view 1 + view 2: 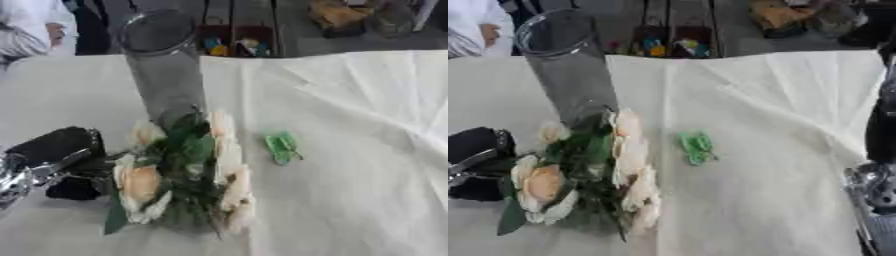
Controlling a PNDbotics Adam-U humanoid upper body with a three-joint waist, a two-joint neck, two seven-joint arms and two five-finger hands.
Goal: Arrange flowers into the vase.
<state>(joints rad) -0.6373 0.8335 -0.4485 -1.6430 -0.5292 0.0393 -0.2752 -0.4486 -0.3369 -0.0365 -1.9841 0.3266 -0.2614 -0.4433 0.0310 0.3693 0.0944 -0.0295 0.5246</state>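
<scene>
I see a desk (pixel 367 150) covered with a creased white cloth, and behind its far edge there is a dark area with some small colourful things that I cannot make out. The glass vase (pixel 162 65) is my landmark: it stands tall and transparent at the far side of the desk, and it looks empty.

Just in front of the vase, touching or almost touching its base, is the bunch of flowers (pixel 179 170), cream and pale orange blooms with dark green leaves. My left robot hand (pixel 57 160) comes in left of the vase and sits against the left side of the bunch. I believe it holds the stems there, and it is clenched. I think the bunch is kept close under the vase so it can be lifted and put in from above.

To the right of the vase, apart from the bunch, a small green leaf piece (pixel 282 147) lies alone on the cloth.

Far right of the vase, my right arm shows in the right eye view, and its robot hand does too.
</scene>
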